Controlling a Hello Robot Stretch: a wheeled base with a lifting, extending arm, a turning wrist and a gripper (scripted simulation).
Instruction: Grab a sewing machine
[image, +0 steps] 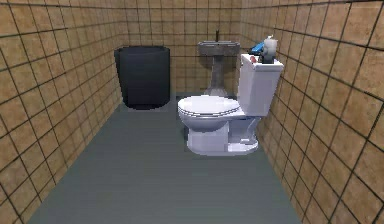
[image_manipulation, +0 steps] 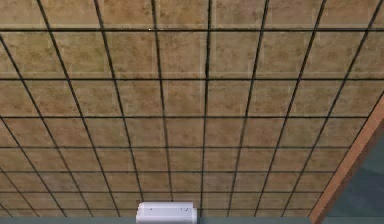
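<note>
1. Grey-blue floor (image: 140, 170) runs bare up to the toilet (image: 225, 115), the nearest thing ahead.
2. White box (image_manipulation: 167, 212) sits low on the tan tiled wall (image_manipulation: 190, 100) in arm side view; its place rel. to toilet can't be told.
3. Toilet is white w/ lid down, tank toward the forward view's right.
4. Blue-and-white obj (image: 266, 47) on top of toilet's tank: small blob, not a machine shape.
5. Dark round bin (image: 145, 77) stands beyond toilet, off to its left in forward view, well apart.
6. Grey sink (image: 217, 50) is behind toilet, on the back wall.
7. Sewing machine: can't tell where it is. Prob in another room, so next move is likely turn and drive out.
8. Handling (judgement only): heavy, stiff, hard smooth casing, so slippery and top-heavy. Needle and thread parts are fragile. Best hold is the top arm or carry handle, approx mid-length for balance, not the handwheel or needle end.
9. Pincer: can't tell its state.
</note>
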